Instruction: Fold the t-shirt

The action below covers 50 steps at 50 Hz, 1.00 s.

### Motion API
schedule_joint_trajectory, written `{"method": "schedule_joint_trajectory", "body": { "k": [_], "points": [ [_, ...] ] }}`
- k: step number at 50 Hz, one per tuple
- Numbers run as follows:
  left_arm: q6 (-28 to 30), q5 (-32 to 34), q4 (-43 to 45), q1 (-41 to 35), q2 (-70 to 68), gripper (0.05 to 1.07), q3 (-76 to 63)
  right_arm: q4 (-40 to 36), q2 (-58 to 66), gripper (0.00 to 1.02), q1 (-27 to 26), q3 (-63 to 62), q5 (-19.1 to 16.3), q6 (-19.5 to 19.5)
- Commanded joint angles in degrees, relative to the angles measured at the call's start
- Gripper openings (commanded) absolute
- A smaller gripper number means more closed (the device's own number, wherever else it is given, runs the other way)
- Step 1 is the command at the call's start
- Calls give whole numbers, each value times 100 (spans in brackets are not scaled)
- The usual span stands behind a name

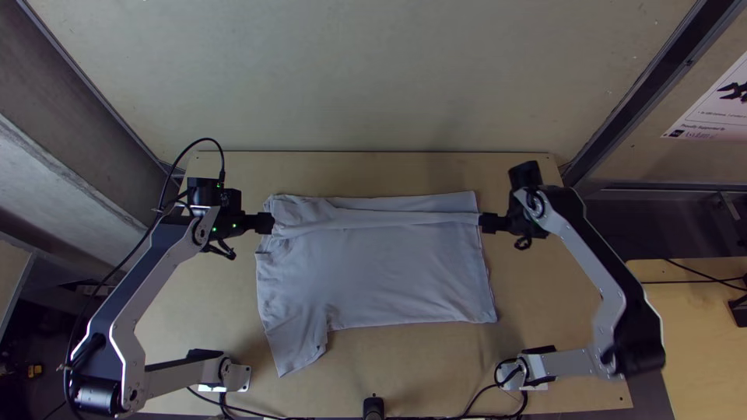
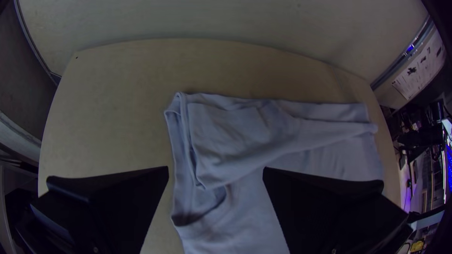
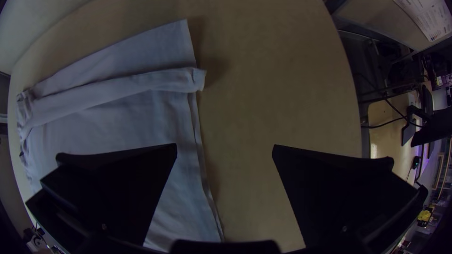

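A pale grey-blue t-shirt lies flat on the table, its far side folded over in a narrow strip with a raised ridge; one sleeve points toward the near edge at left. My left gripper is over the shirt's left end, and in the left wrist view the left gripper stands open above the collar and the folded sleeve. My right gripper is by the shirt's right edge. The right wrist view has the right gripper open, with the hem between its spread fingers and nothing held.
Bare wooden table surrounds the shirt on all sides. A pale wall rises beyond the far edge. Black cables and a small black post are at the near edge.
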Motion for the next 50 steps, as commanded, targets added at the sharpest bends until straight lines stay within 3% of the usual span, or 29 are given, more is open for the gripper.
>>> {"method": "schedule_joint_trajectory", "body": {
  "k": [1,7,15,20,30,38,50],
  "points": [
    [76,67,-355,-95,-360,103,95,-348,-670,98,112,-262,52,117],
    [59,59,-637,-218,-879,103,-125,-673,-1241,98,358,-490,52,125],
    [-205,32,-1814,-578,-1230,103,-204,-778,-1725,98,683,-868,25,134],
    [-407,41,-2271,-895,-1564,103,-450,-954,-1883,98,877,-1053,-98,398],
    [-952,41,-3159,-1510,-1881,103,-942,-1244,-1865,98,833,-1273,-352,785],
    [-1611,50,-3581,-1651,-1889,103,-1399,-1411,-1795,98,780,-1387,-519,776],
    [-2007,111,-3722,-1844,-1863,101,-1865,-1455,-1777,98,569,-1580,-1012,793]
  ]
}}
